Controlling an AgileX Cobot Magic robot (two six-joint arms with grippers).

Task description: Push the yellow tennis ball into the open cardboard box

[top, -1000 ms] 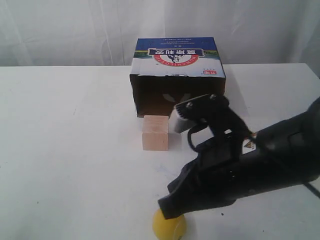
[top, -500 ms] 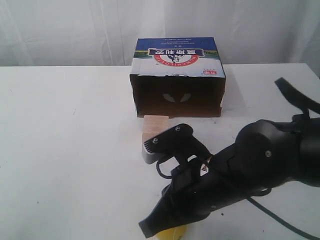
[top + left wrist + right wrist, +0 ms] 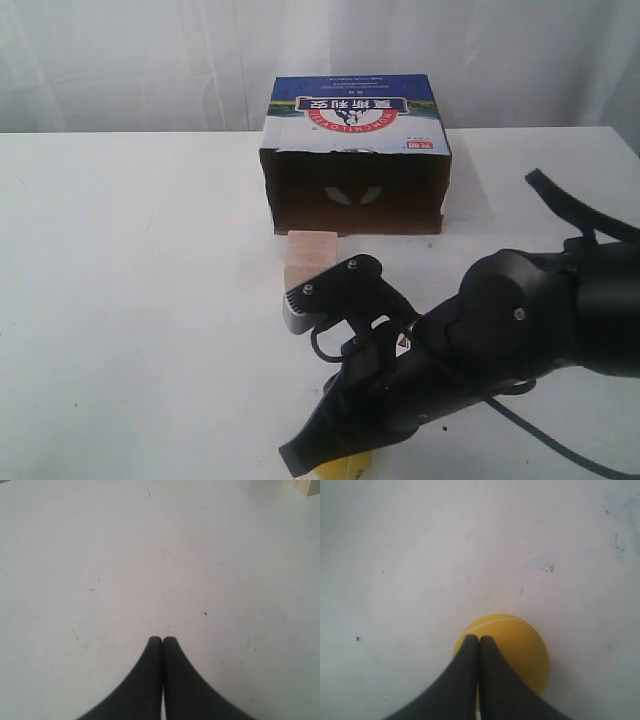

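Right pincer [image 3: 479, 641], tips pressed together, has swung down over the yellow tennis ball [image 3: 520, 650] at the near edge of the bench [image 3: 120, 300]. The open cardboard box [image 3: 355, 190] stands well apart, wooden cube [image 3: 310, 250] between, so pushing is likely just starting.

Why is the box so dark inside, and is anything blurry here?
Exterior view: soft, even light; the box is shaded inside by its own top, and the near arm looks slightly soft. Right wrist view: the right hand blurs toward the frame edge, while the ball is fairly sharp. Left wrist view: the left hand over an evenly lit table, no glare.
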